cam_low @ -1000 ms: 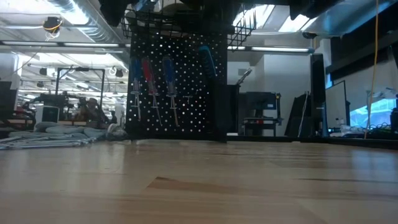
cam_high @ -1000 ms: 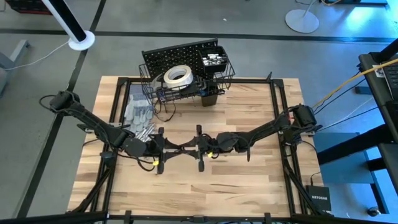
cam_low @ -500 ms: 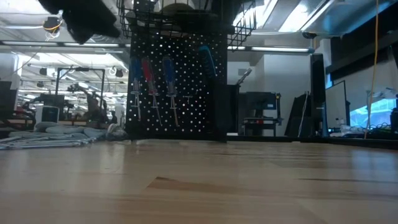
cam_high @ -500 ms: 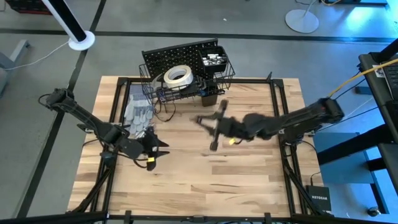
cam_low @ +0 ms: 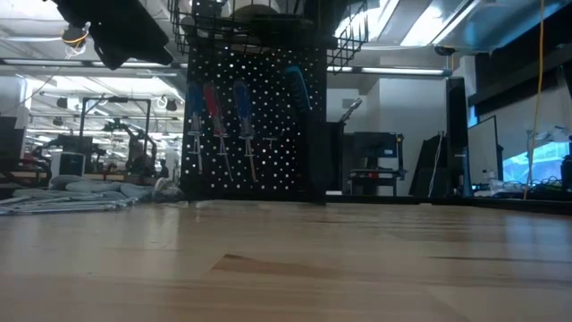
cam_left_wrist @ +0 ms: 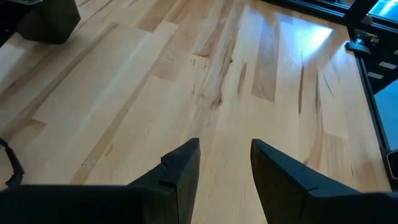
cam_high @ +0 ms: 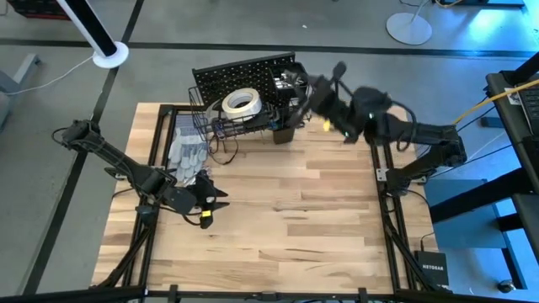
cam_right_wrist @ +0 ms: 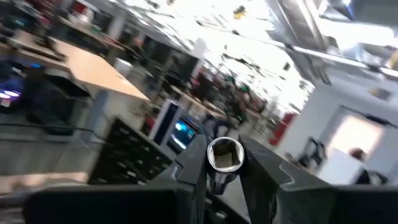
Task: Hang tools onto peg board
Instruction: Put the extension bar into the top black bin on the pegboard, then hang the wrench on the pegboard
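Observation:
The black peg board (cam_high: 240, 74) stands at the table's far edge, with a white tape roll (cam_high: 240, 103) in its wire basket. Red and blue screwdrivers (cam_low: 214, 112) hang on the peg board (cam_low: 255, 125). My right gripper (cam_high: 307, 84) is raised high beside the basket and is shut on a silver tool (cam_right_wrist: 224, 154). My left gripper (cam_left_wrist: 225, 163) hovers open over the table's left part (cam_high: 208, 202) with nothing between its fingers. More silver tools (cam_low: 63, 202) lie on the table by the grey gloves (cam_high: 185, 151). My right gripper pinches the silver tool between its two fingers. The tool's round hollow end (cam_right_wrist: 224, 153) shows between the fingertips, so the tool lies along the fingers. The fingers point mostly to the left, slightly upward, and the tool is lifted well clear of the table.
A black square cup (cam_high: 284, 133) hangs at the peg board's foot. Bare wooden table (cam_high: 286, 210) lies in the middle and to the right. A dark metal frame (cam_high: 379, 168) runs along the table's sides.
The two grippers stood tip to tip at mid-table. My right gripper has since risen steeply, rolled, and swung toward the far edge with the silver tool, ending beside the peg board's basket. My left gripper has drawn back a little toward the table's left edge.

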### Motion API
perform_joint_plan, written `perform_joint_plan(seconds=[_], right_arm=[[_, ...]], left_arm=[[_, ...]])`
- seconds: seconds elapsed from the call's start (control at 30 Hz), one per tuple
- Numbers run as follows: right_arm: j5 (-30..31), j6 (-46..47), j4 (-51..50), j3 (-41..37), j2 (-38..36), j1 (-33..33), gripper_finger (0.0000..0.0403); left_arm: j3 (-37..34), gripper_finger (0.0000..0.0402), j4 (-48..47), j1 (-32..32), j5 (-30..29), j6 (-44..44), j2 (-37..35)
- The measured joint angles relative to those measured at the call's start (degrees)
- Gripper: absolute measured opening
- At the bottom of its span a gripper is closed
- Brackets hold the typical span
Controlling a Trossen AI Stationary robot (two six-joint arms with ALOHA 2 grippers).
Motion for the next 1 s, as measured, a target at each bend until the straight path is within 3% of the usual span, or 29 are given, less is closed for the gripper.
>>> perform_joint_plan(seconds=[0.23,0.43,0.73,1.0], right_arm=[[-5.3,10.4,-8.8,0.5,0.4,-9.2,0.0076],[-7.7,15.7,-10.8,0.5,0.9,-12.1,0.0103],[-8.0,15.8,-12.6,0.5,0.5,-10.9,0.0204],[-8.2,15.4,-21.9,0.6,-5.4,-1.0,0.0233]], left_arm=[[0.0,0.0134,0.0,0.0,0.0,0.0,0.0],[0.0,0.0134,0.1,0.0,0.0,-0.3,0.0],[0.0,0.0134,-0.1,0.0,0.0,-1.0,0.0],[0.0,0.0134,-8.6,-0.2,3.4,-7.9,0.0]])
